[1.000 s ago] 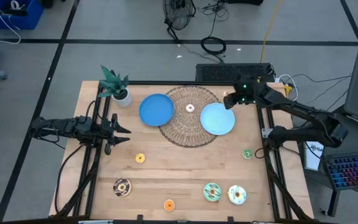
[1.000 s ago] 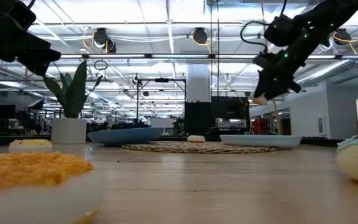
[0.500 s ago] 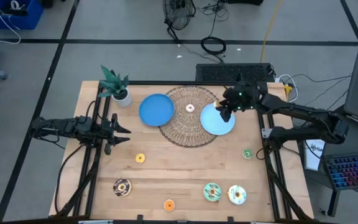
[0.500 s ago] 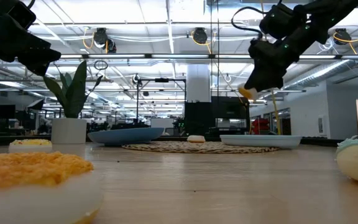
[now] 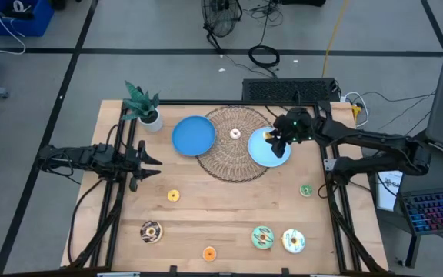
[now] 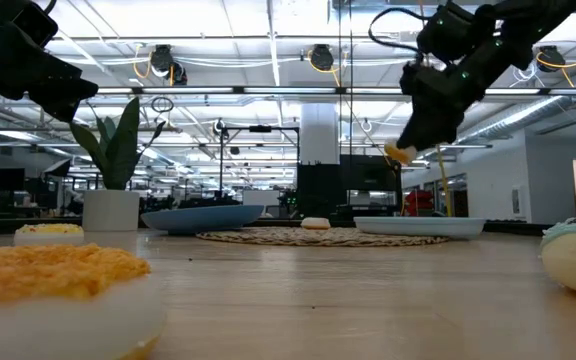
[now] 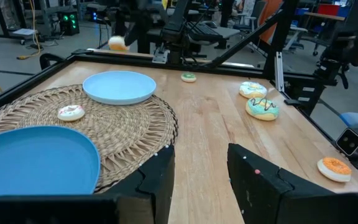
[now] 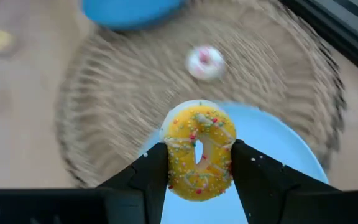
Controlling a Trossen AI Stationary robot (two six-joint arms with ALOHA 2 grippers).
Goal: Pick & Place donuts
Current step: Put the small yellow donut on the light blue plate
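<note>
Right gripper [image 8: 199,163] pinches the yellow donut [image 8: 199,148] above the blue plate [image 8: 272,155]; left gripper [image 7: 199,171] waits nearby, fingers apart.

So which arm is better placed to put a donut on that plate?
The right gripper: it holds a yellow donut above the plate. The left gripper waits empty at the table's left edge.

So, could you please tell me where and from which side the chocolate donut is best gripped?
Come straight down on the chocolate donut. It lies flat on the table with open wood around it, so close the left pincer across its outer rim, or across one side of the ring through its hole.
</note>
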